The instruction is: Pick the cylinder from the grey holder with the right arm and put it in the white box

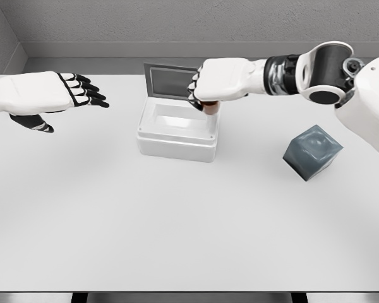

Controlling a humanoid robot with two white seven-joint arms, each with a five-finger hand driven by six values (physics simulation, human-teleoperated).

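A white table [177,227] is filling the view, and nothing on it or on the robot is carrying any readable writing, brand or label. The right hand [218,81] is reaching in from the right and hanging over the far-right corner of the white box [177,146], whose lid [169,81] is standing open behind it. This hand is curling its fingers around the cylinder [211,107], a small brown piece poking out below the fist, so the cylinder is sitting in the grip, just above the box's right rim rather than over its middle. The grey holder [312,152] is lying well to the right of the hand and below it in the view, tilted on the table and no longer holding anything. The left hand [57,95] is hovering far to the left of the box, fingers spread, holding nothing. The likely risk: letting go here could be dropping the cylinder onto the rim, so it might be tipping outside the box; lowering without shifting left might also be knocking the wall.
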